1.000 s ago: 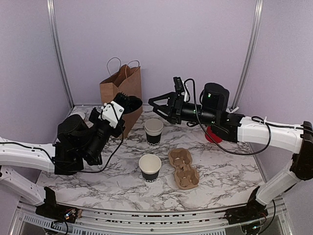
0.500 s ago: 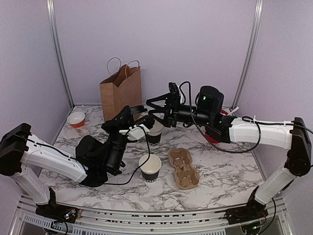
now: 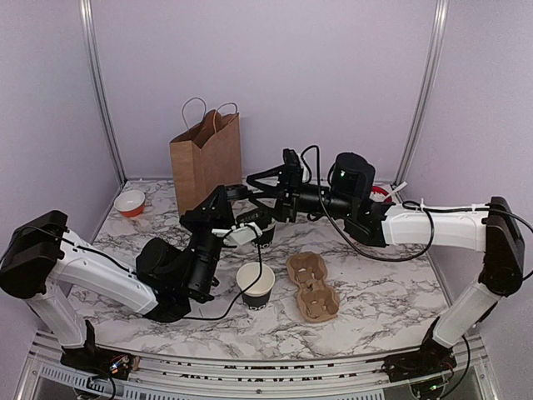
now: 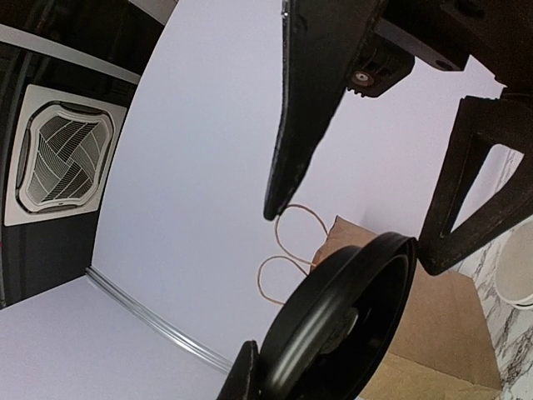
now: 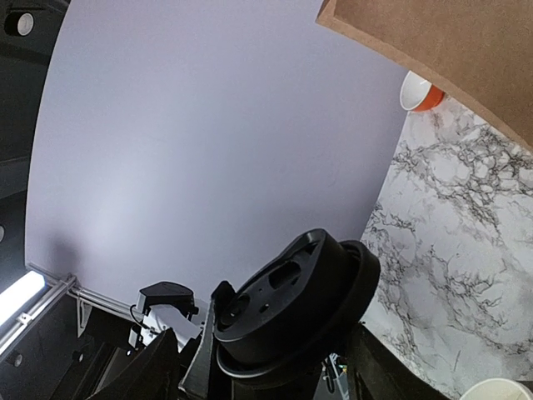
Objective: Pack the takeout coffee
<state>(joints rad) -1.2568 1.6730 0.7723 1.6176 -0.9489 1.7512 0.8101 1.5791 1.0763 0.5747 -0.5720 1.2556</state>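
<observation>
The takeout coffee cup, black with a white inside, stands without a lid on the marble table. Its round black lid is in the air above the table, roughly level, with my left gripper shut on it. In the left wrist view the lid fills the lower middle. My right gripper reaches in from the right and is open, one finger on each side of the lid. A gap shows on at least one side.
A brown paper bag stands at the back left, with an orange bowl to its left. A stack of black cups sits just behind the open cup. A cardboard cup carrier lies to its right.
My left arm moved the lid slightly right and down. The right gripper moved left to meet it, and its jaws narrowed around the lid.
</observation>
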